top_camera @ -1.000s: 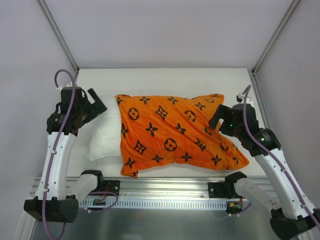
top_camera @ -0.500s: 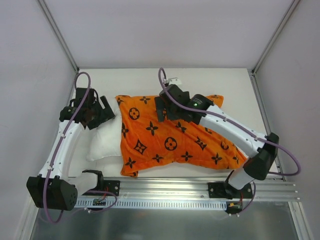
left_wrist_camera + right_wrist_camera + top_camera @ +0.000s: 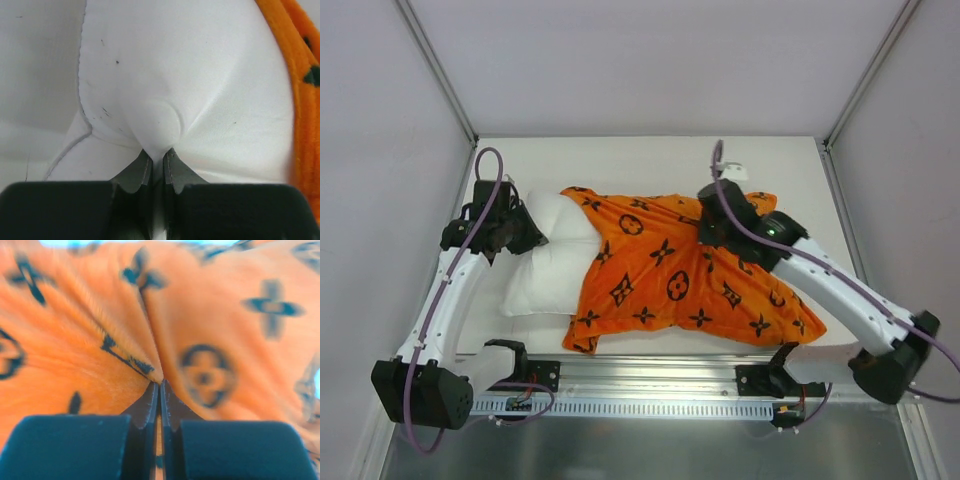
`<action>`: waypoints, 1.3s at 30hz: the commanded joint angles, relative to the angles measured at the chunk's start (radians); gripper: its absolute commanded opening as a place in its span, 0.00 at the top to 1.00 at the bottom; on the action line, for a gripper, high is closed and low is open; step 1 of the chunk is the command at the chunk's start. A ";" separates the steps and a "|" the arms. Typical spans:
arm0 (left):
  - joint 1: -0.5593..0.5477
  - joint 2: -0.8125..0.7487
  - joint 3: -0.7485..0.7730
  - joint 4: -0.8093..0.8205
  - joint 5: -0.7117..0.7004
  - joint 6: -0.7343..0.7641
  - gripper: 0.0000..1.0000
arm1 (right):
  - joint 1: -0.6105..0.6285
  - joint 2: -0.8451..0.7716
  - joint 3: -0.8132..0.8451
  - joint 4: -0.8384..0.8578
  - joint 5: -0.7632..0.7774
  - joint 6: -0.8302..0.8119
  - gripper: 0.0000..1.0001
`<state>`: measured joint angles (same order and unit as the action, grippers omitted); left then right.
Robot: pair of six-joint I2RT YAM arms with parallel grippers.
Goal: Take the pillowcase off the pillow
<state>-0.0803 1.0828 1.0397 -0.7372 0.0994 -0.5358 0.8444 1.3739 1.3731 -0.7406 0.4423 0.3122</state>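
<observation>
Two pinches show close up. The left gripper (image 3: pixel 156 159) is clenched on a puckered fold of the pillow (image 3: pixel 545 278), smooth white cloth with tiny dark specks and a stitched seam. The right gripper (image 3: pixel 160 389) nips a ridge of the pillowcase (image 3: pixel 670 285), fuzzy orange plush printed with black flowers and circles. Only the overhead view shows the whole layout: the creased pillowcase lies from the centre of the table (image 3: pixel 650 160) toward 3 o'clock, and the bare pillow sticks out at 9 o'clock.

No legible text; pillowcase (image 3: pixel 660 290) carries only black motifs.
</observation>
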 commanded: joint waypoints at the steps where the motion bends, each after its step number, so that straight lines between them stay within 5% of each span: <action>1: -0.004 -0.015 0.002 -0.013 -0.069 -0.009 1.00 | -0.093 -0.208 -0.144 -0.010 0.125 0.067 0.99; 5: 0.008 -0.003 0.095 -0.013 -0.049 -0.016 1.00 | -0.198 -0.398 -0.190 -0.017 0.110 0.073 0.99; 13: 0.045 0.002 0.273 -0.014 0.039 -0.039 1.00 | -0.223 -0.591 -0.120 -0.091 0.210 0.010 0.99; 18: 0.045 -0.095 0.015 -0.013 0.011 -0.088 1.00 | -0.229 -0.605 -0.352 -0.114 0.174 0.074 0.99; 23: 0.037 -0.237 -0.237 -0.013 -0.020 -0.127 1.00 | -0.286 -0.573 -0.372 -0.069 0.130 0.058 0.99; 27: 0.039 -0.239 -0.121 -0.014 -0.007 -0.069 0.17 | -0.286 -0.506 -0.273 -0.049 0.102 -0.004 0.99; 31: 0.037 -0.181 0.044 -0.014 -0.046 -0.047 0.10 | -0.286 -0.492 -0.278 -0.011 0.021 -0.009 0.99; 39: -0.019 0.123 0.321 -0.031 -0.128 -0.072 0.18 | -0.286 -0.524 -0.309 -0.020 -0.004 0.013 0.99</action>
<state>-0.0719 1.1248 1.2877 -0.7456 0.0395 -0.6151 0.5709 0.8711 1.0496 -0.7574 0.4114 0.3458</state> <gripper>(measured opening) 0.824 0.015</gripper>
